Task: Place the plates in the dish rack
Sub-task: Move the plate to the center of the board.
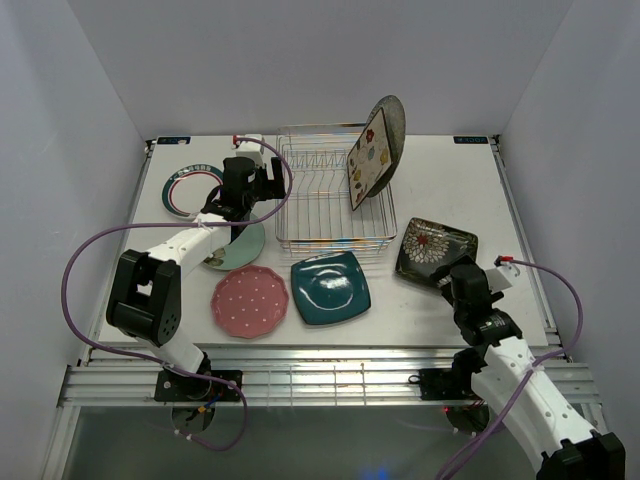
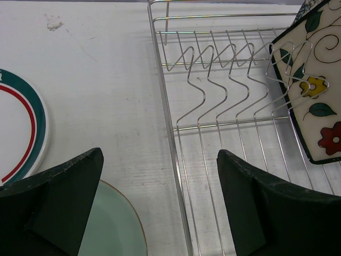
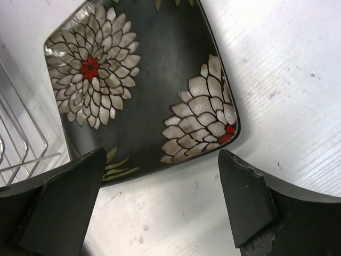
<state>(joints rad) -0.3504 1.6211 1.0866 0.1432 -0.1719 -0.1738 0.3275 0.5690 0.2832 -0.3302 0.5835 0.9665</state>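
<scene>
Plates: two of seven racked, five flat on the desk [image 1: 450, 180].

Nearest the arm bases: pink dotted plate [image 1: 249, 301] and teal square plate [image 1: 331, 287], side by side, just in front of the dish rack [image 1: 330, 240]. Neither is touched.

Right side: black floral plate [image 1: 435, 248] lies flat just beside the rack's near right corner. The right gripper [image 3: 161, 153] hovers over the plate's near edge with its jaws spread wide and nothing between them.

Left side: the mint plate [image 2: 114, 224] is partly under the left arm, with the white teal-rimmed plate [image 1: 182, 192] beyond it. The left gripper [image 2: 160, 153] hangs over the rack's left rim, fully spread and empty.

Far right of the rack: the cream floral plate [image 1: 368, 158] stands on edge in the prongs, with the speckled grey plate [image 1: 392, 120] upright close behind it.

Step in hand, by my reading: pickup of the black floral plate by the right arm.

The next move calls for a descent onto the near rim, one finger above and one worked under the thin edge. The plate then needs lifting, turning upright and slotting into a free prong gap left of the cream plate.
</scene>
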